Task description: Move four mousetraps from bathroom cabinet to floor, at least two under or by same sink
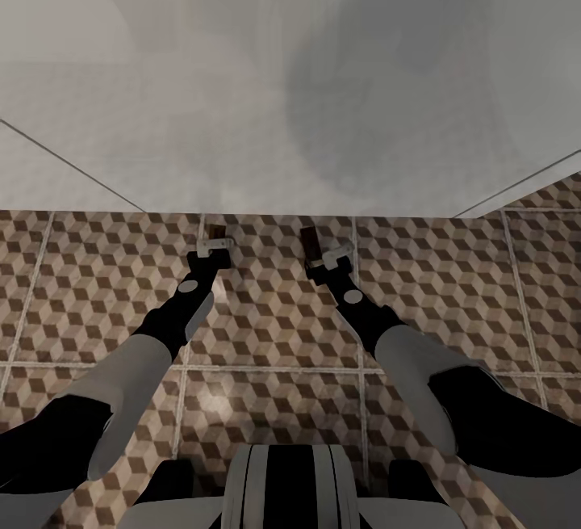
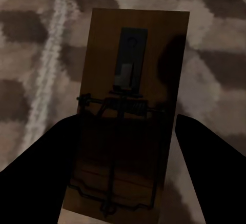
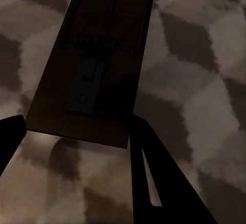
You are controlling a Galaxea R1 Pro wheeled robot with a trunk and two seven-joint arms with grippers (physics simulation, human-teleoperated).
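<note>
Item: two mousetraps at the tiled floor (image 1: 282, 327), seen from the head camera just below the edge of a large white body (image 1: 242, 109) that takes up the upper half of the frame; whether this is the sink vanity cannot be told. Left trap (image 1: 217, 232): a small brown board at centre-left of the head view, at the tip of the left gripper (image 1: 215, 248); in the left wrist view the board (image 2: 130, 106) is seen lengthwise between the two dark fingers (image 2: 46, 167), with its wire spring and plate uppermost. The fingers stand either side of its near end, but whether they are pinching it or spread just clear cannot be told. Right trap (image 1: 309, 241): a like board at centre-right of the head view, beside the tip of the right gripper (image 1: 332, 258); in the right wrist view the board (image 3: 92, 60) lies beyond the fingers (image 3: 154, 178), which appear spread apart with the board's near edge between them; a shadow under that edge suggests the board is at or just above the tiles, contact not confirmed. Progress, as judged: two traps brought down to the floor, near each other and close to the white body, release of each apparently in hand. Outstanding, as judged: letting go of both, and fetching the other two traps.
</note>
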